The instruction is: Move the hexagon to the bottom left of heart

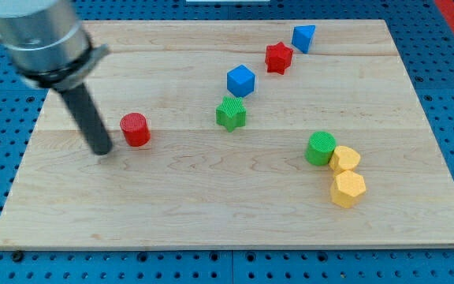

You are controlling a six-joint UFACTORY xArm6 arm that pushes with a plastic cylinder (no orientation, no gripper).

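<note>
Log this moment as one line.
my tip: left of red cylinder | yellow hexagon: untouched, below yellow heart

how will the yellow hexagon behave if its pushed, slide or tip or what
The yellow hexagon looks squat and flat-based, so it likely slides, not tips. It touches the yellow heart, so it may nudge it. My tip is far off, by the red cylinder.

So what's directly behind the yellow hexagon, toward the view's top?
The yellow heart sits right behind the hexagon, touching it, with the green cylinder against the heart's left. The heart's near lower edge is covered by the hexagon. My tip is far left, beside the red cylinder.
</note>
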